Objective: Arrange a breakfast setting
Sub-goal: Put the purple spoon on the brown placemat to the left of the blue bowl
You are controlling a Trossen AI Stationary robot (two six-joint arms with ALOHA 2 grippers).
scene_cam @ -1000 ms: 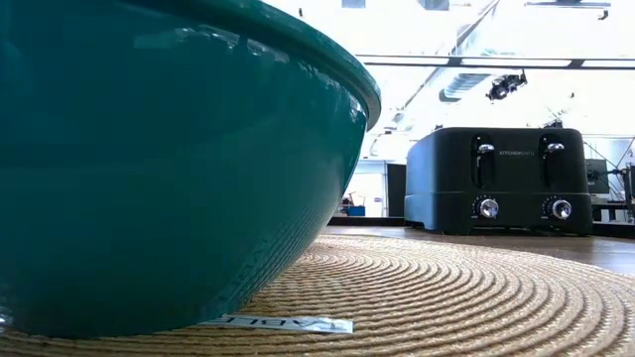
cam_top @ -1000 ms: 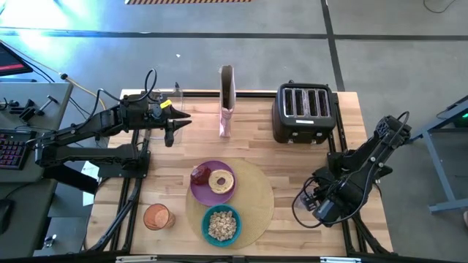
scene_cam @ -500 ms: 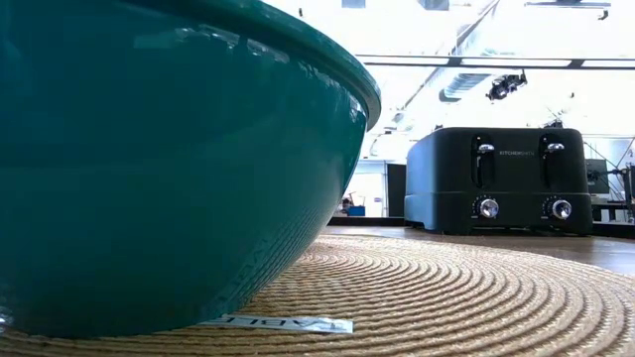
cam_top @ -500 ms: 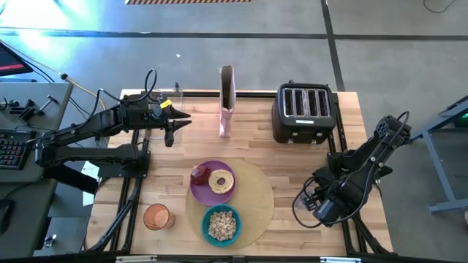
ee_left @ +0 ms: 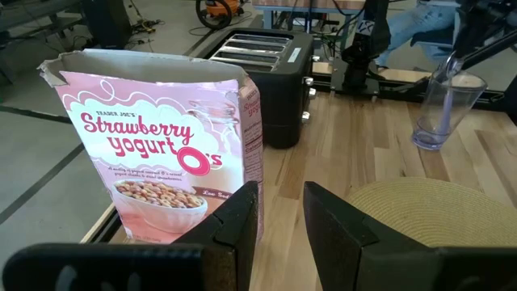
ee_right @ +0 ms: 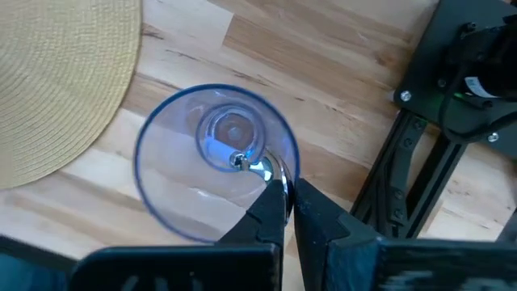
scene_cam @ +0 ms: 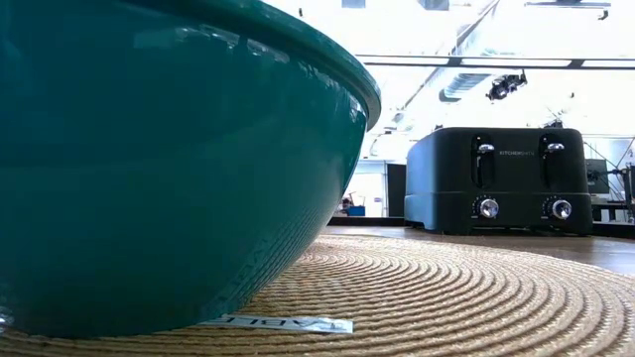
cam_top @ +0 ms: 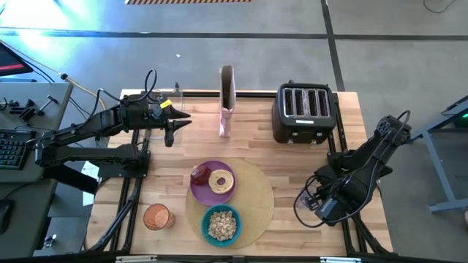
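A round tan mat [cam_top: 252, 193] bears a purple plate [cam_top: 208, 191] with a red fruit [cam_top: 198, 174] and a bagel [cam_top: 221, 180], and a teal bowl [cam_top: 221, 224] of cereal. The orange cup [cam_top: 156, 217] stands left of the mat. Right of the mat a clear glass [ee_right: 214, 174] stands on the table with a metal spoon [ee_right: 241, 161] in it. My right gripper [ee_right: 289, 194] hangs over the glass, pointing down, shut on the spoon. At the far left my left gripper [ee_left: 281, 217] is raised, open and holding nothing, facing the cereal box [ee_left: 161, 153]. My right gripper pinches the spoon's bowl end between its two fingers, coming from above and pointing down. The spoon reaches down inside the glass, its handle end [ee_right: 239, 161] near the glass's bottom. Whether that end rests on the bottom cannot be told.
A black four-slot toaster [cam_top: 303, 112] stands at the far right, and the pink cereal box [cam_top: 227, 109] stands upright at the far middle. The right arm's black frame [ee_right: 452, 105] lies close beside the glass. Bare wood shows between the mat and the toaster.
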